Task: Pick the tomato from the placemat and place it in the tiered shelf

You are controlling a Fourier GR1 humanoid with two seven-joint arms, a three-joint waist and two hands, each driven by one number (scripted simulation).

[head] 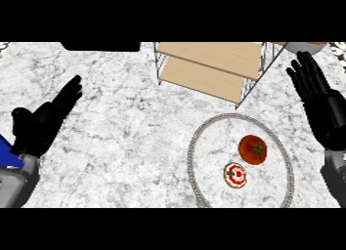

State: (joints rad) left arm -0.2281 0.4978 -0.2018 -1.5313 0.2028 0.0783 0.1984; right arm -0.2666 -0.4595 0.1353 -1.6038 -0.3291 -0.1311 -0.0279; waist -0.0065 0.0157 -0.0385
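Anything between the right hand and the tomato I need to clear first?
No. In the head view, only the placemat's rim and bare mat separate the right hand from the tomato.

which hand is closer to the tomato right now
Right. The right hand is open, up and to the right of the tomato, just off the placemat. The left hand, also open, is far across the counter at the view's left.

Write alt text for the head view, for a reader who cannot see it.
A red tomato lies on a round grey placemat beside a small red-and-white object, on a marble counter. A wooden tiered shelf stands beyond the mat. The left hand and right hand are open at either side, touching nothing.
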